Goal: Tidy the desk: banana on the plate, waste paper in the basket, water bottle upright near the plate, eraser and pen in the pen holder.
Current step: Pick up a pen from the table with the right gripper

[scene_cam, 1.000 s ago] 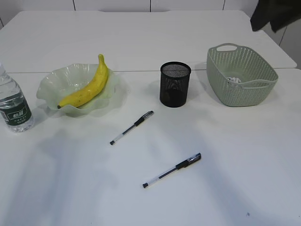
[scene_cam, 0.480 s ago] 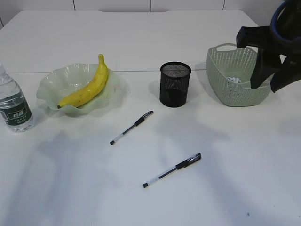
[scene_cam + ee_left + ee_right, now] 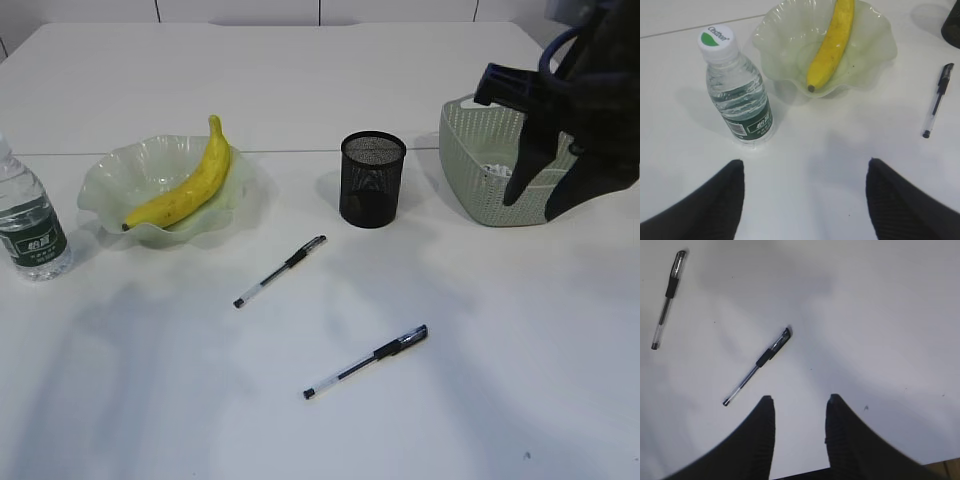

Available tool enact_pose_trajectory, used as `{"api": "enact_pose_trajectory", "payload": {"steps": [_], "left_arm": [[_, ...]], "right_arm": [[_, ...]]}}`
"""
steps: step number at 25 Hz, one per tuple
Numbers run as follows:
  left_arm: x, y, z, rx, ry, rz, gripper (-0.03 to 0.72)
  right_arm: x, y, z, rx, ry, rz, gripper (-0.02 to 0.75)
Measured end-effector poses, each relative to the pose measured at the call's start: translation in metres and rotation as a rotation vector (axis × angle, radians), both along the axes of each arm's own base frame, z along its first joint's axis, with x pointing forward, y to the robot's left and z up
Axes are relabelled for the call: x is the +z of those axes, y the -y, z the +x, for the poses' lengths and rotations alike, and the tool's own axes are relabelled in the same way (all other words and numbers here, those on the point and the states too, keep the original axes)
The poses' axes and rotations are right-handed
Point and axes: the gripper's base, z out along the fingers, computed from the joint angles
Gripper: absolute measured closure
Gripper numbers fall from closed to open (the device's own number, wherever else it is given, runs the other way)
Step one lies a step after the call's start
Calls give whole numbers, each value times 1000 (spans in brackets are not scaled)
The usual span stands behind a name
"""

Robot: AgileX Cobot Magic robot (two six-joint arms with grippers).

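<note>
We have most of the desk in order: the banana (image 3: 184, 185) lies in the plate (image 3: 110, 175), the water bottle (image 3: 30, 225) stands upright just beside it, and something white that we take for the waste paper (image 3: 499, 170) shows at the bottom of the basket (image 3: 512, 160). What remains are the two pens, both flat on the table in front of the pen holder (image 3: 372, 179): the far pen (image 3: 281, 271) near the holder and the near pen (image 3: 366, 361) closer to us. We see no eraser anywhere (it may already sit inside the holder, but the mesh hides that). Our right gripper (image 3: 799, 412) hangs above bare table with its fingers parted a little and nothing between them; in the exterior view its arm stands in front of the basket. Our left gripper (image 3: 802, 172) is spread wide and empty above the table just in front of the bottle. The risks we see from here: a thin, round pen can roll or skate aside if one finger touches it before the other, and our right fingers stand only narrowly apart, so a slightly off descent could land on the pen instead of around it. A pen gripped near one end may droop and catch the holder's rim, tipping the light mesh cup. The right arm could also nudge the basket as it swings.
</note>
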Motion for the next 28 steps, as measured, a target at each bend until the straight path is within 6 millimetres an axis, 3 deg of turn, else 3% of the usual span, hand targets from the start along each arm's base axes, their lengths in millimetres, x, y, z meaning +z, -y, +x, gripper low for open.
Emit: {"api": "enact_pose_trajectory", "payload": {"steps": [13,28], "left_arm": [[-1,0,-1,-4,-19,-3,151],[-3,1,-5,-15,-57,-4,151]], "right_arm": [[-71,-50,26,-176,-217,71,482],[-138,-63,55,-326,-265,66,482]]}}
